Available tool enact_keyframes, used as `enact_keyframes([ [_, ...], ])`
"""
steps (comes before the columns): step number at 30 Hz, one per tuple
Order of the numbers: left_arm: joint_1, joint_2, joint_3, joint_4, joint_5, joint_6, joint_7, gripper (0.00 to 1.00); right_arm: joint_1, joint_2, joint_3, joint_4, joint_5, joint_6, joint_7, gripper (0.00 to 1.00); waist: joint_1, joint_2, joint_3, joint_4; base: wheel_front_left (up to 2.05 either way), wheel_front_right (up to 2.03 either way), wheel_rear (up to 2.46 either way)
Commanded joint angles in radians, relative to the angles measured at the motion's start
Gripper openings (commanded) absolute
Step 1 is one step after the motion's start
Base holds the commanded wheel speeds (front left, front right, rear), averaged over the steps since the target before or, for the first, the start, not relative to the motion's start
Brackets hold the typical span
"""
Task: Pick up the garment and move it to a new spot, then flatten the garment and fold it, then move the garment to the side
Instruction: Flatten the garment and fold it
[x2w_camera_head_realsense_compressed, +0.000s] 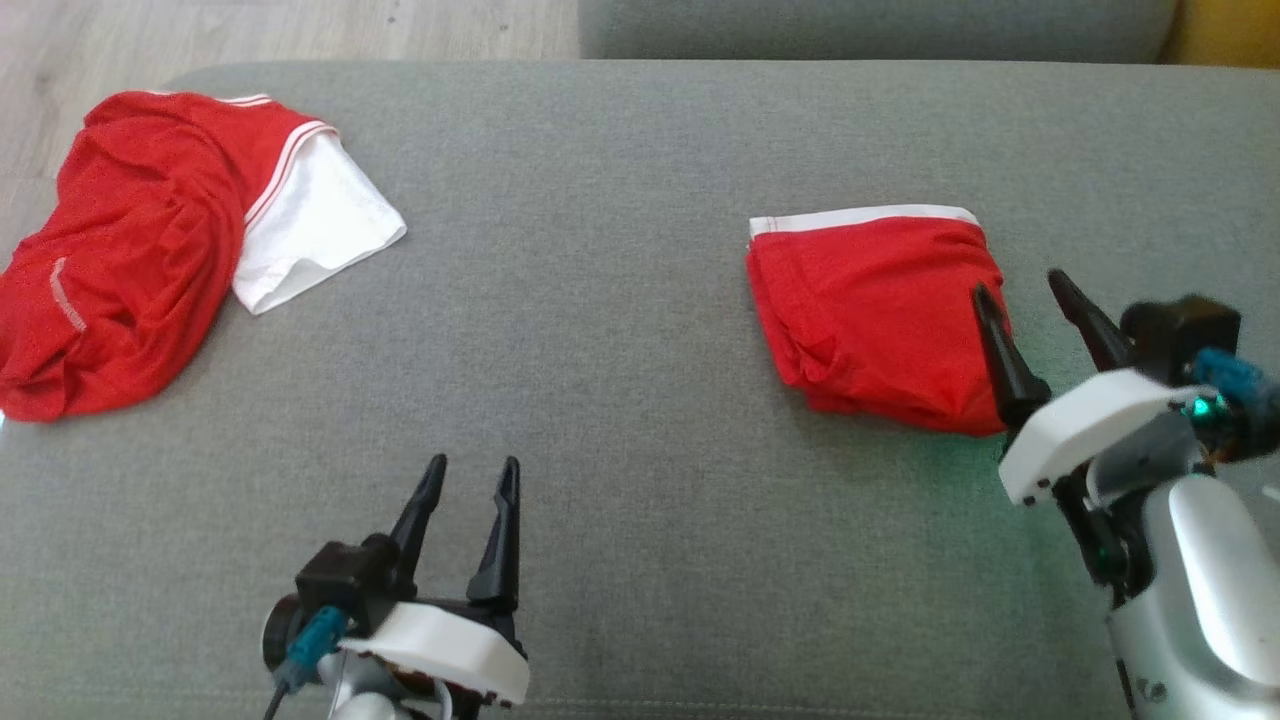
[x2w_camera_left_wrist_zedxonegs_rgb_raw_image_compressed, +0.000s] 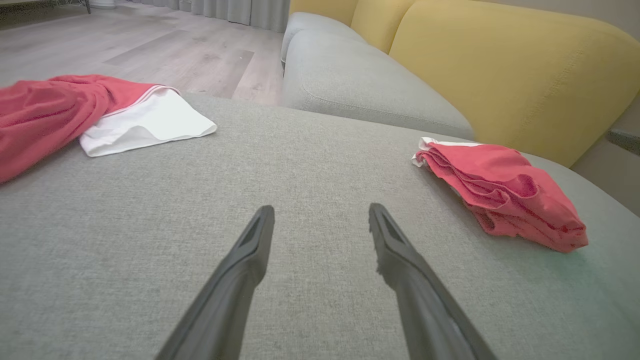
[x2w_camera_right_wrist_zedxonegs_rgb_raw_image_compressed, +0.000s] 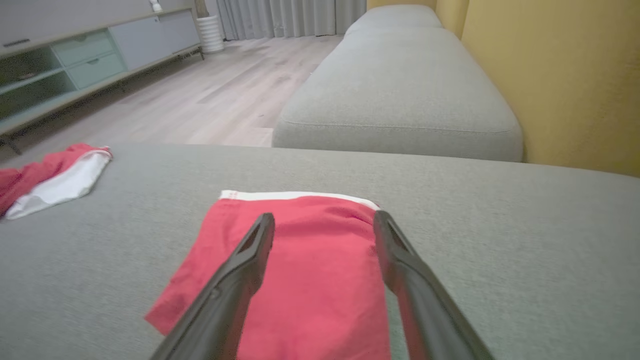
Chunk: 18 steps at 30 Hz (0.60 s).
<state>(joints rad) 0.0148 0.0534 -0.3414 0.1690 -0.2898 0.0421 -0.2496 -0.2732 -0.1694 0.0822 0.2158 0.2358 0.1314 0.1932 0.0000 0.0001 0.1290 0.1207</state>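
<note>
Here, two garments lie well apart on the grey cushion: one folded red garment, one crumpled red-and-white garment. Two tools, the left tool and the right tool, both stand released, grasping nothing.

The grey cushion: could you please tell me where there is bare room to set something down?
The wide middle of the grey cushion, between the crumpled red-and-white garment and the folded red garment, is bare. The front left and the stretch right of the folded red garment are bare too.

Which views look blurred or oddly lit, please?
Head view: the right gripper is slightly smeared, a green glow on the grey fabric cushion beside it; left wrist view: crisp, bowed edges; right wrist view: the folded red garment looks soft.
</note>
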Motion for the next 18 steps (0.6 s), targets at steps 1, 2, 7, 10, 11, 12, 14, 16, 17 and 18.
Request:
enact_keyframes([
  [1, -0.015, -0.003, 0.034, -0.038, 0.013, -0.009, -0.012, 1.0, -0.015, -0.009, 0.013, -0.01, -0.028, -0.001, -0.029, 0.86, 0.0, -0.0001, 0.003, 0.0, 0.0, 0.0, 0.0],
  [2, -0.014, -0.003, 0.033, -0.041, 0.014, -0.011, -0.012, 1.0, -0.013, -0.006, 0.006, 0.009, -0.034, -0.001, -0.04, 0.58, 0.0, -0.0001, 0.007, 0.003, 0.0, 0.0, 0.0],
  [7, -0.028, -0.003, 0.024, -0.051, 0.014, -0.015, -0.012, 1.0, -0.038, 0.0, 0.01, 0.119, -0.076, -0.001, -0.086, 0.0, 0.0, -0.0001, 0.028, 0.031, 0.0, 0.0, 0.0],
  [10, -0.03, -0.003, 0.022, -0.054, 0.012, -0.014, -0.012, 1.0, -0.056, 0.012, 0.02, 0.171, -0.085, -0.001, -0.104, 0.0, 0.0, -0.0001, 0.033, 0.042, 0.0, 0.0, 0.0],
  [11, -0.031, -0.003, 0.021, -0.054, 0.012, -0.014, -0.012, 1.0, -0.067, 0.015, 0.027, 0.198, -0.093, -0.001, -0.116, 0.0, 0.0, -0.0001, 0.036, 0.048, 0.0, 0.0, 0.0],
  [12, -0.032, -0.003, 0.022, -0.054, 0.011, -0.013, -0.012, 1.0, -0.079, 0.02, 0.035, 0.224, -0.104, -0.001, -0.128, 0.0, 0.0, -0.0001, 0.038, 0.053, 0.0, 0.0, 0.0],
  [14, -0.032, -0.003, 0.024, -0.052, 0.011, -0.013, -0.012, 1.0, -0.099, 0.037, 0.057, 0.272, -0.117, -0.001, -0.15, 0.0, 0.0, -0.0001, 0.039, 0.063, 0.0, 0.0, 0.0],
  [16, -0.033, -0.003, 0.025, -0.052, 0.009, -0.011, -0.012, 1.0, -0.114, 0.055, 0.092, 0.314, -0.123, -0.001, -0.169, 0.0, 0.0, -0.0001, 0.04, 0.071, 0.0, 0.0, 0.0],
  [17, -0.033, -0.003, 0.025, -0.052, 0.008, -0.01, -0.012, 1.0, -0.12, 0.064, 0.114, 0.333, -0.123, -0.001, -0.176, 0.0, 0.0, -0.0001, 0.04, 0.074, 0.0, 0.0, 0.0],
  [18, -0.033, -0.003, 0.026, -0.052, 0.007, -0.009, -0.012, 1.0, -0.124, 0.072, 0.134, 0.353, -0.122, -0.001, -0.181, 0.0, 0.0, -0.0001, 0.039, 0.077, 0.0, 0.0, 0.0],
])
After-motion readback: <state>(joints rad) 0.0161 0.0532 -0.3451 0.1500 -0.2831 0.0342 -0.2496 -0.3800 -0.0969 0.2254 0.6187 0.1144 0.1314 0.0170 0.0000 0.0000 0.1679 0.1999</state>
